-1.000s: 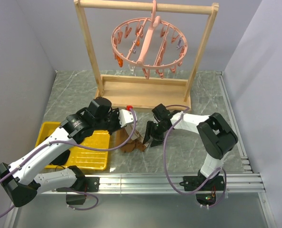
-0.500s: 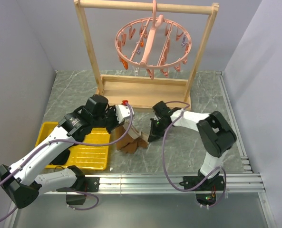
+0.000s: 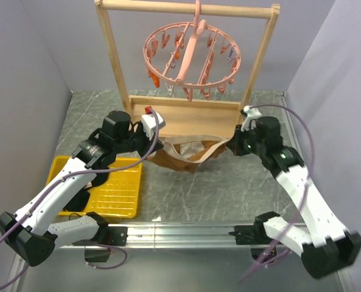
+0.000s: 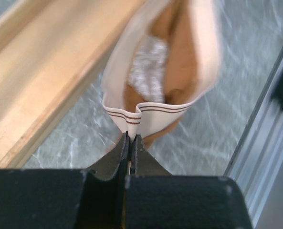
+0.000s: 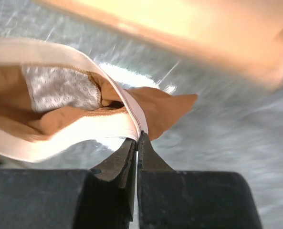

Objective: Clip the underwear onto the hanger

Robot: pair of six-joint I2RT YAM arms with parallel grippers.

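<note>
Right wrist view is blurred, yet left gripper (image 4: 131,138) and right gripper (image 5: 137,139) both clamp the underwear (image 5: 155,107) waistband.

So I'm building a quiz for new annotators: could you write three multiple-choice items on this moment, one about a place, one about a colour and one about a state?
1. Where is the underwear? A lying in a heap; B stretched between the left gripper and the right gripper; C out of view.
2. What colour is its waistband? A black; B pale beige; C blue.
3. How is the left gripper? A wide open; B shut on nothing; C shut on the underwear.

Answers: B, the top view shows the waistband running from one gripper to the other. B, both wrist views show a pale beige band. C, the left wrist view shows its jaws pinching the waistband.
</note>
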